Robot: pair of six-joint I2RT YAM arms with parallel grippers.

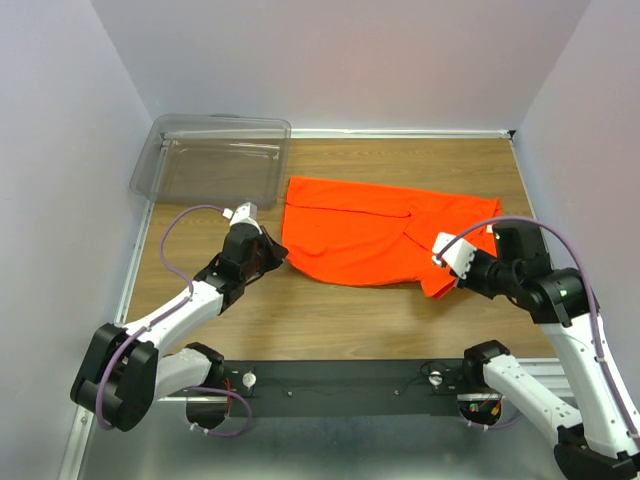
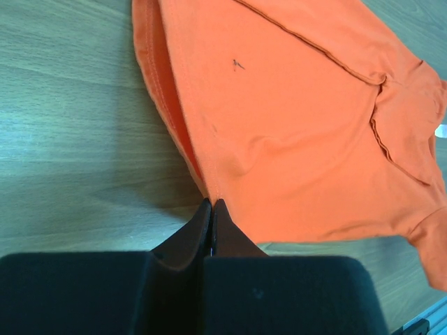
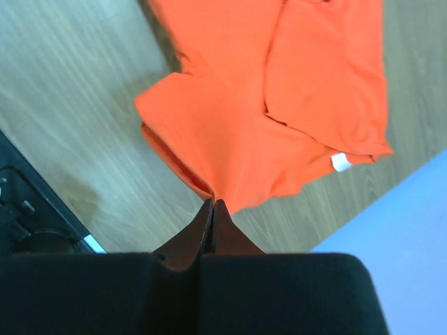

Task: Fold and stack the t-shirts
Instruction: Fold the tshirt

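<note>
My left gripper (image 2: pixel 211 204) and right gripper (image 3: pixel 212 204) are clamped on the t-shirt (image 1: pixel 360 235) at its near edge.
It lies on the table (image 1: pixel 330 320); holding both ends, I judge, lets me fold it evenly.

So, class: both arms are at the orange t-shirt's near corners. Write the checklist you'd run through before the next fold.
1. Left gripper shut on the t-shirt at its near-left corner: ok.
2. Right gripper shut on the right sleeve edge: ok.
3. Far edge already folded over: ok.
4. Fabric smooth: not ok, creases near that sleeve.
5. Clear bin apart from the t-shirt: cannot tell; their corners nearly meet.
</note>
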